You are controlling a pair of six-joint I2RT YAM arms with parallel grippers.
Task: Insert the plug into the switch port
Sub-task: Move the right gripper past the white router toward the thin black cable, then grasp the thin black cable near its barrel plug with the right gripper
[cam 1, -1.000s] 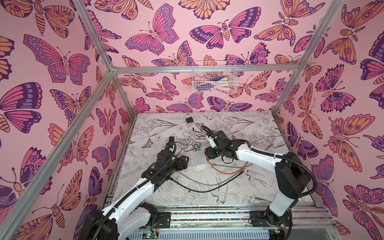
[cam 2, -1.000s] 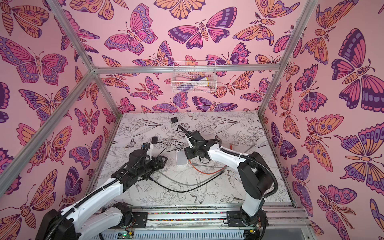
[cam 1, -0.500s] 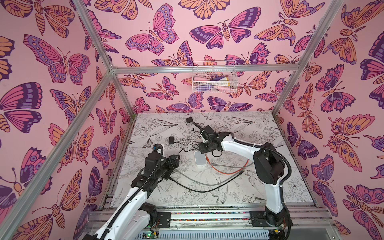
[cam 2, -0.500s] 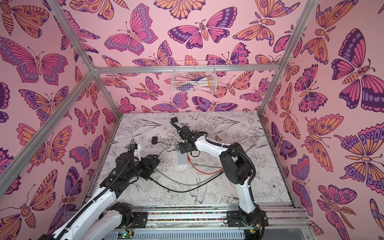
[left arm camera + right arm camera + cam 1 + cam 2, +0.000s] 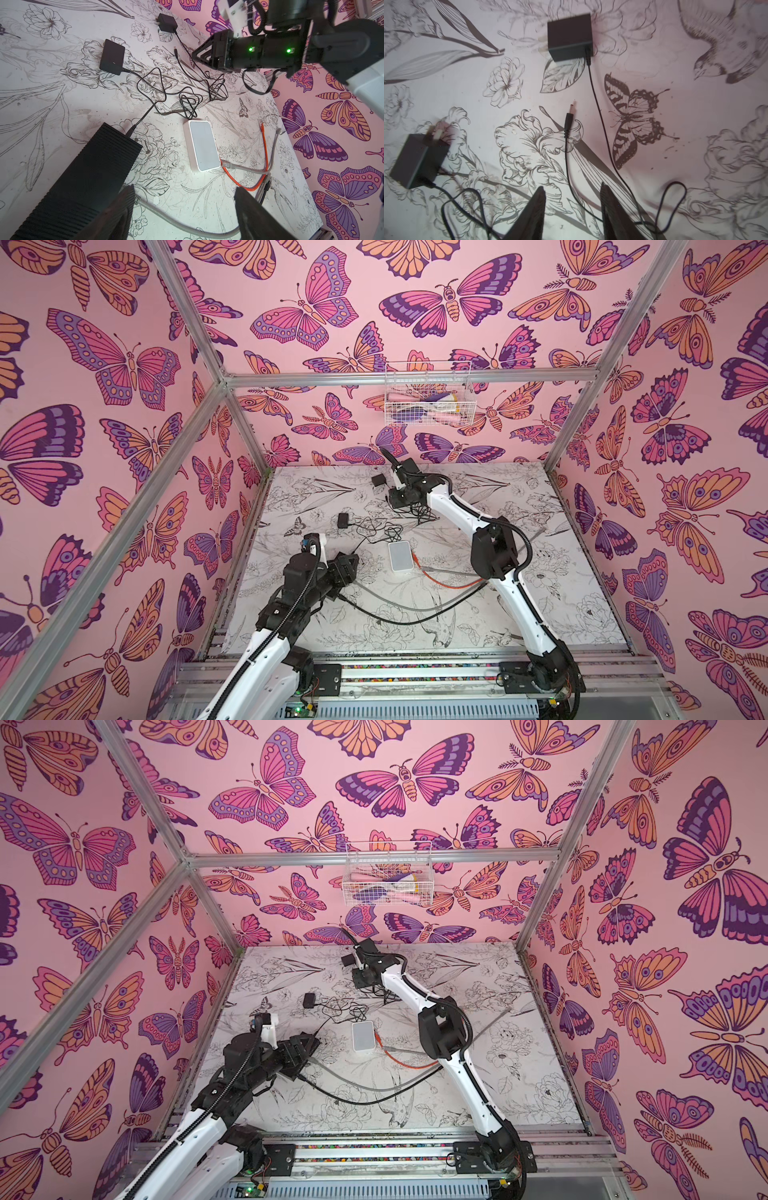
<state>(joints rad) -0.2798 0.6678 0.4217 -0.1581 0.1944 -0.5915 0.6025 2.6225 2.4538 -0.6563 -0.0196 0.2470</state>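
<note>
White floral-print mat [image 5: 552, 593] carries the white rectangular plastic switch box [image 5: 401, 556]. Left of that box my left gripper [image 5: 182, 188] hangs wide open, empty. Beyond the box my right gripper [image 5: 572, 187] stands narrowly open astride the thin black cord [image 5: 568, 166], and the small black barrel plug [image 5: 569, 120] lies loose just ahead.

A loose black plug [image 5: 569, 121] and a white switch [image 5: 401, 556], well apart on the flower-printed mat [image 5: 540, 614]
We find the plug lying flat and unconnected, its small metal tip bare; the switch, a slim box with rounded corners, rests flat near the mat's middle
</note>
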